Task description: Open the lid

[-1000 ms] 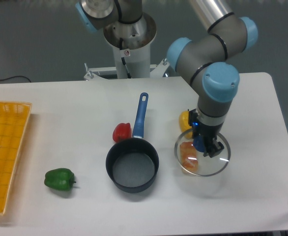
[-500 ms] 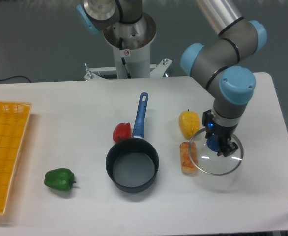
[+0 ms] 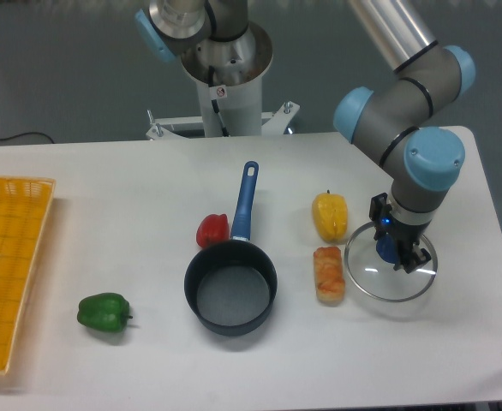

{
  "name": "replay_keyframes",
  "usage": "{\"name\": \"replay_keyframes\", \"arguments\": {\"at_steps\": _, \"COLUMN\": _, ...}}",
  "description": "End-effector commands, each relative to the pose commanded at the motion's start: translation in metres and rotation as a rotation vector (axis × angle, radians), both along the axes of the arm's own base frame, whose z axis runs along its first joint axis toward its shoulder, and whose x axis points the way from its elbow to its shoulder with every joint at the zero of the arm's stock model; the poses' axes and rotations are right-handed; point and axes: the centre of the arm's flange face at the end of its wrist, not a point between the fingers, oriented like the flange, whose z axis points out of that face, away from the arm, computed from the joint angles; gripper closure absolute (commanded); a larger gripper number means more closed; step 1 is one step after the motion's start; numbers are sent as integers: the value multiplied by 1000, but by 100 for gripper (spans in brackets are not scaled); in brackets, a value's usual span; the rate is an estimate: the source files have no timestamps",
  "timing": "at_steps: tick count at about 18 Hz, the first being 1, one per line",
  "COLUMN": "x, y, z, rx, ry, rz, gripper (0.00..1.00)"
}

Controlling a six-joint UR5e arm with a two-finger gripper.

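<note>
Lid (image 3: 391, 272) in end effector (image 3: 396, 252), beside saucepan (image 3: 231, 285).

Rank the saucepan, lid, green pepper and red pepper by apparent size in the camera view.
1. Saucepan, largest once its handle is counted.
2. Lid; its disc looks about as wide as the saucepan's bowl.
3. Green pepper.
4. Red pepper, partly hidden behind the saucepan, so its true extent is uncertain.

No text is legible. A small red-and-white round sticker (image 3: 221, 92) sits on the robot base column (image 3: 228, 86), its marking too small to read.
</note>
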Motion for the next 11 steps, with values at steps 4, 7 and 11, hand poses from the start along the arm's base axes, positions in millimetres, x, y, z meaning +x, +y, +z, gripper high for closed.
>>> {"name": "replay_keyframes", "arguments": {"at_steps": 4, "x": -4, "y": 2, "z": -11, "rx": 3, "ry": 9, "rz": -11, "gripper": 40}}
{"name": "replay_keyframes", "arguments": {"at_steps": 7, "x": -5, "y": 0, "z": -20, "rx": -21, "ry": 7, "rz": -10, "gripper": 40}}
{"name": "replay_keyframes", "arguments": {"at_steps": 11, "x": -6, "y": -2, "z": -28, "rx": -40, "ry": 0, "rz": -9, "gripper": 40}}
